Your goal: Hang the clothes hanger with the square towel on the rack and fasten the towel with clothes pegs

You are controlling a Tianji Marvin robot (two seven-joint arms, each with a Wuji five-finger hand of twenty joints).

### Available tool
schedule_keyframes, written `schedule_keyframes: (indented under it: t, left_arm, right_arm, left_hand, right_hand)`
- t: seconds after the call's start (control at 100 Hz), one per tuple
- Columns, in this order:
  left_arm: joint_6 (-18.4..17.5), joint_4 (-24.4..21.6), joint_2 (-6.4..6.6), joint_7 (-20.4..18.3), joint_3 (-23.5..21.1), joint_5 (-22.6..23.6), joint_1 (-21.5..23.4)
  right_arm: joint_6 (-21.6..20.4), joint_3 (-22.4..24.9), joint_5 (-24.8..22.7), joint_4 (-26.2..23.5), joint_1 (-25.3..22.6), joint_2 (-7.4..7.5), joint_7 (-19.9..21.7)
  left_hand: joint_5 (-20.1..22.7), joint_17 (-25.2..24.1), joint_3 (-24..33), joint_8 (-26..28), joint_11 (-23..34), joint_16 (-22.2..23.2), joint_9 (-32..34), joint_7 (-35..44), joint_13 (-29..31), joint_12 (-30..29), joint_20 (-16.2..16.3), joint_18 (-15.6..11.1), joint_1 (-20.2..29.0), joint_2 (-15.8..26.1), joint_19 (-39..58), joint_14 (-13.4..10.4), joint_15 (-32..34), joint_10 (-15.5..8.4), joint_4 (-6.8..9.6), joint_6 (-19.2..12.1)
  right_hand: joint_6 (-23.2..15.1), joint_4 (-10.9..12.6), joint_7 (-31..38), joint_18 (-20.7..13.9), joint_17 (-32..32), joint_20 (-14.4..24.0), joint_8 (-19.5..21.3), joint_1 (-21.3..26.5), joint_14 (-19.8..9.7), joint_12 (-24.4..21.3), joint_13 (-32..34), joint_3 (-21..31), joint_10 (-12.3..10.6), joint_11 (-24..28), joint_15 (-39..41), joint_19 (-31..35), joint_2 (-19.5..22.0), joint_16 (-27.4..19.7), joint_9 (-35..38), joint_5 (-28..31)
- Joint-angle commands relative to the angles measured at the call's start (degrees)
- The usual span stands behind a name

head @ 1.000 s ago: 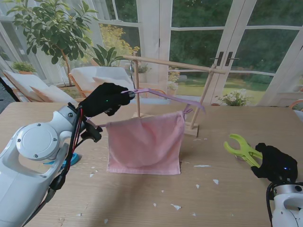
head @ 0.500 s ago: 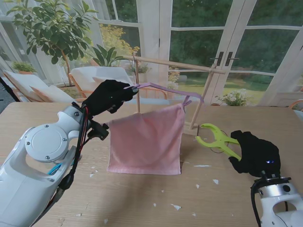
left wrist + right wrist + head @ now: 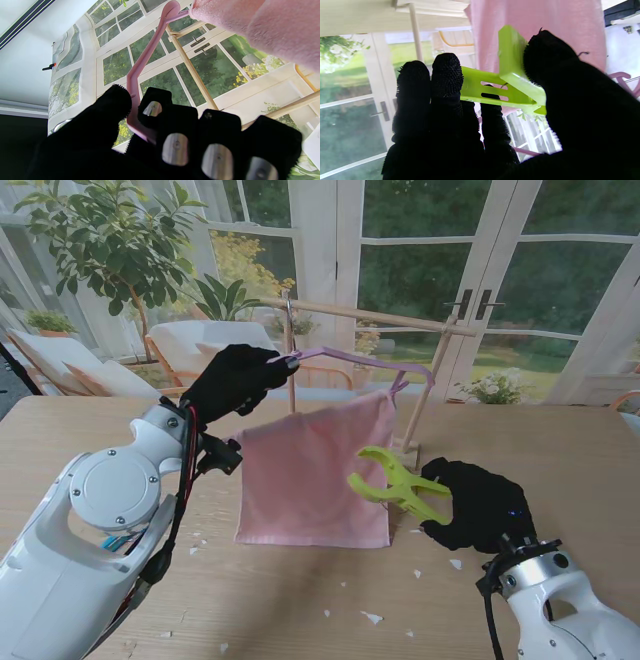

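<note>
Both black-gloved hands busy. Left hand (image 3: 236, 383) grips the pink plastic clothes hanger (image 3: 362, 362) near its middle, raised beside the wooden rod rack (image 3: 372, 316). Square pink towel (image 3: 315, 470) drapes from the hanger over the wooden counter (image 3: 300, 600). Right hand (image 3: 475, 505) pinches a lime-green plastic clothes peg (image 3: 392, 481), its tips in front of the towel's right part.
</note>
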Motion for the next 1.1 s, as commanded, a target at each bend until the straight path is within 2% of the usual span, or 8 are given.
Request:
schedule_keyframes:
  t: [0.0,0.14,0.28,0.36,0.54,0.65,0.9,1.09]
  left_arm:
    - [-0.4,-0.7,-0.47,-0.4,0.1,-0.5,0.0]
    - [-1.6,-0.4,-0.43,-0.3,0.0,-0.4,0.1]
    - [-4.0,0.0,-0.45,0.9,0.3,2.2,0.7]
    - [-5.6,0.2,-0.52,2.0,0.7,4.1,1.0]
    - [-5.2,-0.2,-0.45,3.2,1.5,9.1,1.7]
    - [-3.2,-1.0,-0.37,3.2,2.0,11.1,1.9]
    - [0.2,-2.9,-0.01,2.4,2.7,14.5,2.1]
    - [1.5,-4.4,0.3,1.3,2.8,15.6,2.5]
  right_arm:
    - [0.9,-1.1,-3.5,-0.6,0.9,-0.1,-0.3]
    - [3.9,-2.7,-1.4,-0.9,2.9,0.03,2.2]
    - [7.6,-3.6,1.4,-2.5,3.8,0.07,5.2]
    - [9.6,-4.1,0.3,-3.0,4.2,0.03,4.9]
    - [11.8,-6.2,-12.3,-1.4,5.0,0.01,-1.9]
    - [12.8,-7.4,-18.1,-0.7,6.1,0.29,-3.7]
    - [15.7,-10.3,-31.5,0.4,9.4,1.14,-3.7]
    - [16.9,-12.3,-37.3,1.5,12.3,1.49,-1.9]
  left_hand:
    - [5.2,1.1,-0.3,1.8,4.9,2.2,0.2,2.8,1.6,0.4,1.8,0.2,0.6,1.6,15.5,-2.2,8.2,-4.3,0.77,1.8]
    - [5.3,1.1,-0.2,1.8,4.8,2.2,0.2,2.7,1.6,0.4,1.7,0.2,0.6,1.6,15.5,-2.2,8.2,-4.2,0.79,1.8]
    - [5.3,1.0,-0.2,1.8,4.8,2.2,0.2,2.7,1.6,0.4,1.7,0.3,0.6,1.6,15.5,-2.2,8.2,-4.2,0.8,1.8]
    - [5.4,1.0,-0.1,1.8,4.8,2.2,0.2,2.8,1.6,0.4,1.7,0.3,0.5,1.6,15.5,-2.2,8.2,-4.2,0.79,1.8]
    - [5.4,1.2,-0.3,1.8,4.7,2.1,0.2,2.8,1.7,0.4,1.6,-0.2,0.5,1.9,15.5,-2.9,8.3,-4.3,0.81,1.4]
    - [5.3,1.4,-0.7,1.8,4.4,1.9,0.2,2.8,1.7,0.2,1.4,-1.2,0.7,2.2,15.5,-3.7,8.3,-5.0,0.87,1.2]
    - [5.1,1.8,-2.0,1.8,4.2,1.3,0.2,2.8,1.8,-0.2,0.8,-3.1,1.4,3.0,15.5,-5.3,8.5,-6.0,1.04,1.0]
    - [5.0,2.0,-2.7,1.7,4.2,1.1,0.2,2.8,1.8,-0.3,0.6,-4.0,1.8,3.4,15.5,-5.9,8.5,-6.5,1.11,0.8]
  right_hand:
    - [-8.2,5.6,11.8,-0.9,0.5,28.9,1.8,11.0,1.7,4.9,2.4,10.6,-4.4,9.1,1.6,2.0,10.8,1.0,10.3,6.2]
    - [-6.8,5.8,11.4,-0.1,2.6,30.7,1.8,10.5,2.4,5.8,4.2,10.5,-2.8,10.9,5.3,5.9,10.8,3.3,11.4,7.4]
    - [-5.6,6.1,11.4,0.7,3.7,31.5,1.6,10.0,3.2,6.3,5.3,10.5,-1.5,12.0,7.3,8.7,10.7,4.2,12.2,8.4]
    - [-5.4,6.2,11.3,0.6,3.6,31.7,1.5,9.8,3.3,6.6,5.2,10.3,-1.3,12.3,7.9,9.6,10.9,4.6,12.0,8.5]
    - [-5.9,6.7,11.2,-0.2,3.6,32.3,1.7,9.7,3.0,7.7,4.7,10.5,-1.4,13.6,10.3,11.9,11.0,5.6,11.4,8.4]
    - [-6.6,6.9,11.0,-0.9,3.7,32.9,2.0,10.0,3.0,8.5,4.3,10.6,-1.4,14.3,11.7,13.3,11.3,6.3,10.9,8.4]
    - [-8.2,7.6,9.9,-3.8,5.4,35.9,1.8,10.6,3.5,10.7,3.8,10.1,-1.3,15.2,15.7,17.4,11.9,8.6,10.0,9.3]
    - [-7.9,7.7,9.8,-5.0,6.2,37.3,1.8,10.8,3.7,11.5,3.7,10.0,-1.1,15.5,17.0,18.6,12.0,9.5,9.8,9.5]
